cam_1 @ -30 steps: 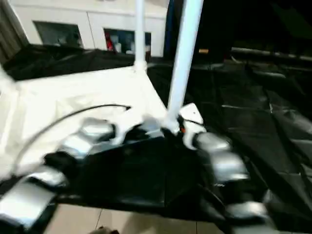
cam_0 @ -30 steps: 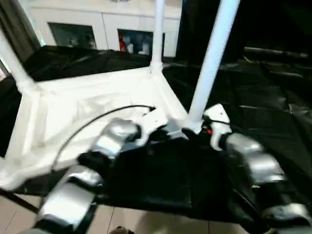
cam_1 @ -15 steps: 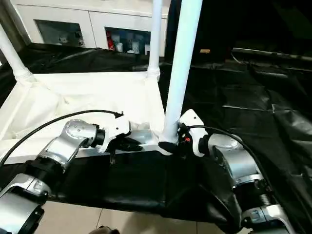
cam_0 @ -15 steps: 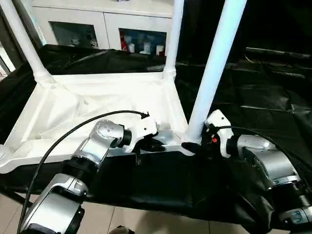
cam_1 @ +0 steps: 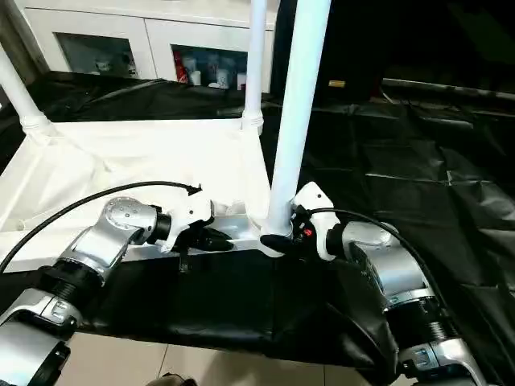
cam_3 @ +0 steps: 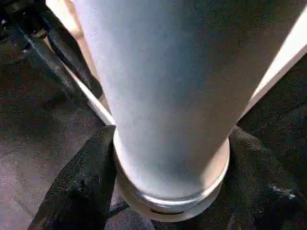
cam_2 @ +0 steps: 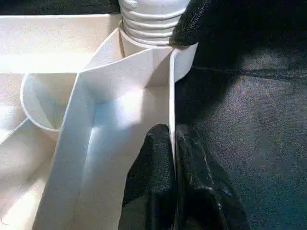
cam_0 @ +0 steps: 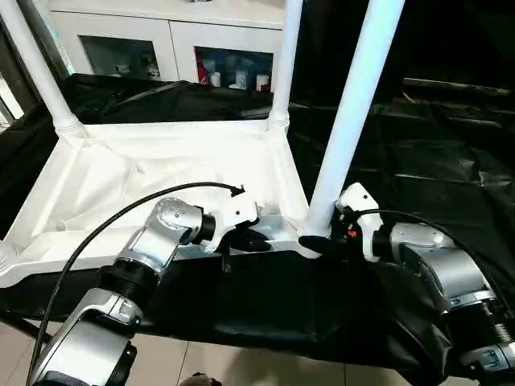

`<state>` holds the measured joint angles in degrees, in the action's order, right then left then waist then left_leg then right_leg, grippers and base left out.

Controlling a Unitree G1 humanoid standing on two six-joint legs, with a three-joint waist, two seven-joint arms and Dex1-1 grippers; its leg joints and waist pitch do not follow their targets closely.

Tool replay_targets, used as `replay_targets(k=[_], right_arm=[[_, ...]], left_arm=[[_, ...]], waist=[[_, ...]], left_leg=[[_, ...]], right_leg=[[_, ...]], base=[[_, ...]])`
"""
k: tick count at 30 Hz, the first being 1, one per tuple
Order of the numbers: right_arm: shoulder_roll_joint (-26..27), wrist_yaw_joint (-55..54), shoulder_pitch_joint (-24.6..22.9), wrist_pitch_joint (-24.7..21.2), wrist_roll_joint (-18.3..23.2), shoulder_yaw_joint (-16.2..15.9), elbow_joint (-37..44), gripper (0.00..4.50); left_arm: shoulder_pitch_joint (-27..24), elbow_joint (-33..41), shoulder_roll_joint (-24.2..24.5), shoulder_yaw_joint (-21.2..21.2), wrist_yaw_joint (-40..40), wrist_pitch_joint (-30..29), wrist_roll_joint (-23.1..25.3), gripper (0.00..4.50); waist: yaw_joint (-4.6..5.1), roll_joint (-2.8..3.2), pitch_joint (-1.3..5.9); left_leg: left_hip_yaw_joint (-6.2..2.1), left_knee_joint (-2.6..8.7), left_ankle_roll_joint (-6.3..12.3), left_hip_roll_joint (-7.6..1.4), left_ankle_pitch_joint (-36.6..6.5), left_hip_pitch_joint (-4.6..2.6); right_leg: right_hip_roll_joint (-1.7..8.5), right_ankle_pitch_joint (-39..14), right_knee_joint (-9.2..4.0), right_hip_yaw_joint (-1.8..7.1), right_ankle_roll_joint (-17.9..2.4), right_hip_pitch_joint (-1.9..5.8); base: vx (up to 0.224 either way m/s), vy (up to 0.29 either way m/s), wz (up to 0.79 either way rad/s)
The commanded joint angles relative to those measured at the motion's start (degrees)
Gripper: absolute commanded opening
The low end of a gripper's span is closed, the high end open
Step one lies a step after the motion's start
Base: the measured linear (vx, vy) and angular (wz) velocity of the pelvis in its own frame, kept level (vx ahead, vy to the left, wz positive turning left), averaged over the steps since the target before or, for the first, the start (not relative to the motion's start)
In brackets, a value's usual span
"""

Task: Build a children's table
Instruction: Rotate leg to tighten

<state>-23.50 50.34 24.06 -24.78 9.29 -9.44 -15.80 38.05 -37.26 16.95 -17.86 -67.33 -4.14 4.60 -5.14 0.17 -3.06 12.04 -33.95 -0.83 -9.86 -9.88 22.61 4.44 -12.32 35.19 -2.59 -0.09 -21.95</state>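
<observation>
Black sheeting (cam_0: 434, 153) covers the whole desk, and along the top of the frame sits a white cabinet (cam_0: 169, 40) with glass doors and some small stuff behind the glass. On the sheeting, centre-left, the white plastic tabletop (cam_0: 161, 181) lies upside down so you're looking into its ribbed underside. Three tubular legs stand up out of its corner sockets: far-left leg (cam_0: 36, 68) leaning a bit toward the upper left, far-right leg (cam_0: 283, 64) at top centre, and the near-right leg (cam_0: 350, 112), the big one running up through the middle of the frame. The left gripper (cam_0: 245, 238) is at the tabletop's near edge, just left of that big leg; in the left wrist view its jaws are pinched on the thin rim wall (cam_2: 171, 96), one black finger (cam_2: 153, 163) on each side of it. The right gripper (cam_0: 318, 240) is at the very base of the near-right leg, right where it meets the corner socket (cam_2: 146, 26); the right wrist view shows its jaws clamped around the leg's bottom collar (cam_3: 168, 199), black pads (cam_3: 79, 187) hugging both sides. A black cable (cam_0: 121, 217) loops over the silver left forearm (cam_0: 137, 273).
</observation>
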Motion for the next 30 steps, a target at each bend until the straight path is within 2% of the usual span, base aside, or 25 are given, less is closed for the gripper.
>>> replay_targets(k=[1,4,6,7,10,13,17,18,20,24,26,28,29,30], right_arm=[[3.36,-7.14,-0.06,-2.33,0.73,3.02,-1.57,2.77],[6.25,-13.05,0.15,-2.41,-0.09,4.48,-3.36,2.76],[10.54,-22.82,0.06,-2.39,-1.74,6.47,-5.06,2.76],[14.66,-31.63,-0.14,-1.62,-3.10,8.15,-6.39,2.76],[17.42,-36.83,-0.36,-0.43,-4.90,7.90,-7.13,2.76],[19.84,-40.75,-0.17,1.84,-7.79,6.26,-8.52,2.76],[20.85,-41.18,0.59,4.76,-8.24,6.11,-10.02,2.76],[20.93,-40.86,0.79,5.70,-8.10,6.30,-10.24,2.76],[20.95,-39.90,1.10,7.19,-7.55,6.57,-10.42,3.31],[18.31,-33.01,1.09,8.87,-5.11,6.24,-6.96,3.55],[15.11,-26.52,1.22,7.23,-3.47,5.52,-4.66,3.90],[12.63,-23.42,1.19,6.40,-3.36,4.85,-3.36,3.90],[10.25,-19.99,0.95,5.72,-3.05,4.05,-2.21,3.90],[8.66,-17.60,0.81,5.46,-2.82,3.49,-1.60,3.90]], left_arm=[[0.58,-0.65,-3.24,-0.31,3.44,-0.41,-0.16,0.00],[1.61,-2.84,-4.94,0.08,7.68,-0.95,0.91,0.00],[2.94,-5.56,-7.29,0.03,13.29,-2.19,2.56,0.00],[4.38,-8.04,-10.05,0.47,18.66,-3.95,3.34,0.00],[5.69,-9.93,-12.33,1.07,22.55,-4.80,3.41,0.00],[7.13,-12.05,-14.22,0.94,25.77,-4.20,4.38,0.00],[7.82,-13.25,-14.70,0.88,25.75,-3.15,4.71,0.00],[7.86,-13.30,-14.57,0.81,25.43,-2.84,4.75,0.00],[7.85,-13.33,-14.31,0.80,24.75,-2.60,4.73,0.00],[7.29,-12.97,-12.25,1.18,22.83,-1.15,4.19,0.00],[6.64,-12.11,-10.34,1.51,20.38,-0.50,3.57,0.00],[6.20,-11.67,-9.15,1.54,18.25,1.33,3.16,0.00],[5.79,-11.17,-8.03,1.53,16.51,2.90,2.87,0.00],[5.51,-10.86,-7.29,1.55,15.36,3.96,2.73,0.00]], waist=[[0.15,-0.80,3.82],[0.41,-0.79,3.70],[0.54,-0.72,3.72],[0.62,-0.59,3.56],[0.72,-0.60,3.50],[0.56,-0.62,3.40],[0.59,-0.47,3.40],[0.64,-0.50,3.33],[0.71,-0.46,3.29],[0.65,-0.63,3.35],[0.51,-0.74,3.50],[0.43,-0.84,3.50],[0.44,-0.68,3.65],[0.42,-0.88,3.77]], left_leg=[[-1.90,3.77,2.47,-3.95,-7.78,-1.92],[-1.98,3.93,0.80,-3.85,-9.32,-2.06],[-1.93,3.89,0.65,-3.81,-9.98,-2.02],[-1.96,4.15,-0.63,-3.74,-10.99,-2.30],[-2.15,4.46,-2.27,-3.76,-13.01,-2.52],[-2.21,4.58,-2.16,-3.60,-14.19,-2.57],[-2.31,4.76,-2.15,-3.67,-15.11,-2.53],[-2.34,4.82,-2.19,-3.67,-15.62,-2.54],[-2.39,4.88,-2.17,-3.71,-16.16,-2.48],[-2.39,4.84,-1.26,-3.72,-15.74,-2.30],[-2.25,4.58,-0.02,-3.74,-13.69,-2.18],[-2.18,4.45,0.71,-3.69,-11.97,-1.93],[-2.20,4.27,1.50,-3.64,-10.32,-1.76],[-2.14,4.10,2.36,-3.56,-9.42,-1.69]], right_leg=[[4.66,-3.31,-3.53,2.39,-14.89,1.81],[4.74,-6.18,-3.93,2.44,-14.42,1.73],[4.85,-6.59,-3.97,2.61,-14.20,1.65],[4.74,-8.70,-4.30,2.65,-13.44,1.32],[4.74,-10.72,-4.61,2.69,-12.15,1.33],[4.91,-12.16,-5.05,2.83,-10.91,1.46],[4.86,-12.73,-5.15,2.81,-10.13,1.38],[4.86,-13.08,-5.24,2.81,-10.04,1.39],[4.86,-13.41,-5.27,2.82,-10.01,1.41],[4.84,-12.73,-5.19,2.80,-10.03,1.62],[4.82,-9.62,-4.87,2.81,-10.63,1.88],[4.78,-7.53,-4.66,2.78,-10.94,2.04],[4.81,-5.05,-4.33,2.77,-11.30,2.20],[4.74,-3.82,-4.29,2.67,-11.54,2.39]], base=[[0.000,0.000,0.00],[0.000,0.000,0.00],[0.000,0.000,0.00],[0.000,0.000,0.00],[0.000,0.000,0.00],[0.000,0.000,0.00],[0.000,0.000,0.00],[0.000,0.000,0.00],[0.000,0.000,0.00],[0.000,0.000,0.00],[0.000,0.000,0.00],[0.000,0.000,0.00],[0.000,0.000,0.00],[0.000,0.000,0.00]])
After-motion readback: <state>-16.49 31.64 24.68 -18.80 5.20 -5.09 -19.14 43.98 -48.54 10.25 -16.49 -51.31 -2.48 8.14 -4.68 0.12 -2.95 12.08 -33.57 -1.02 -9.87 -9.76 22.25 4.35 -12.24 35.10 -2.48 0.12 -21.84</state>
